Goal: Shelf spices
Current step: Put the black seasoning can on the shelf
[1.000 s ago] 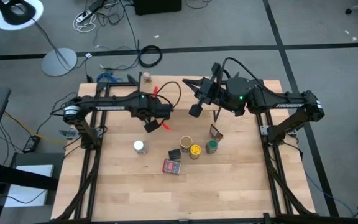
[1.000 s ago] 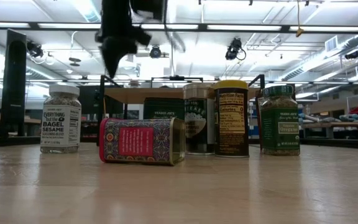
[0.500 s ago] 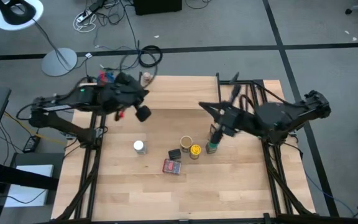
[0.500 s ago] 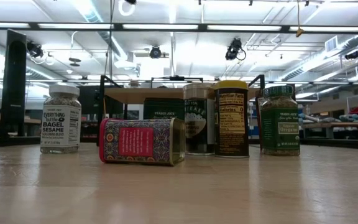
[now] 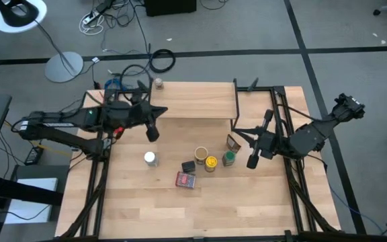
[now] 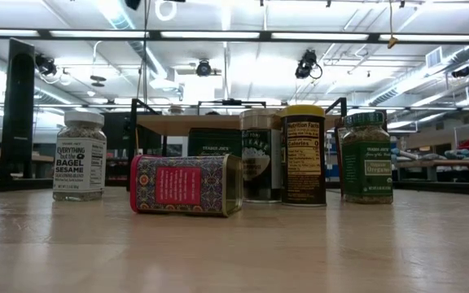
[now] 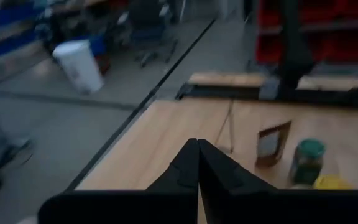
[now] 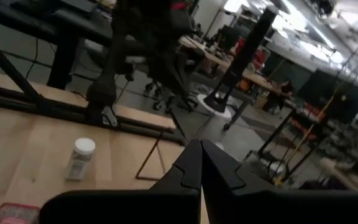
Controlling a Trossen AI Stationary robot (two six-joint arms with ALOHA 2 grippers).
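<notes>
High view: the shelf (image 5: 197,99) stands at the far edge of the worktop (image 5: 180,208), with a small tan-capped jar (image 5: 158,84) on its top board at the end nearer the left arm. The other spices sit in a loose cluster in front of the shelf, mid-worktop: white-lidded jar (image 5: 150,158), brown canister (image 5: 201,155), dark tin (image 5: 189,167), yellow-lidded jar (image 5: 211,163), green jar (image 5: 228,158), red tin (image 5: 186,180) lying flat nearest the front. A small dark-framed card (image 5: 233,142) stands just behind the green jar. Left gripper (image 5: 152,134) hangs over the shelf's near left corner, holding nothing. Right gripper (image 5: 252,162) hangs by the shelf's near right corner, behind the framed card, clear of it and empty.

Low view: no gripper shows here. It gives the labels and poses the overhead cannot: "Everything but the Bagel Sesame" jar (image 6: 80,155) upright, red tin (image 6: 186,185) on its side, yellow-lidded jar (image 6: 303,155) and green jar (image 6: 365,156) upright, shelf board (image 6: 218,124) behind them.

Left wrist view: fingers (image 7: 185,168) pressed together, nothing between them. Beyond them are the framed card (image 7: 271,143), green jar (image 7: 307,160) and a sliver of yellow lid (image 7: 331,182).

Right wrist view: fingers (image 8: 190,165) pressed together, empty. The white-lidded jar (image 8: 81,158) and a corner of the red tin (image 8: 18,213) lie beyond; a thin shelf leg (image 8: 149,158) is off to the right.
</notes>
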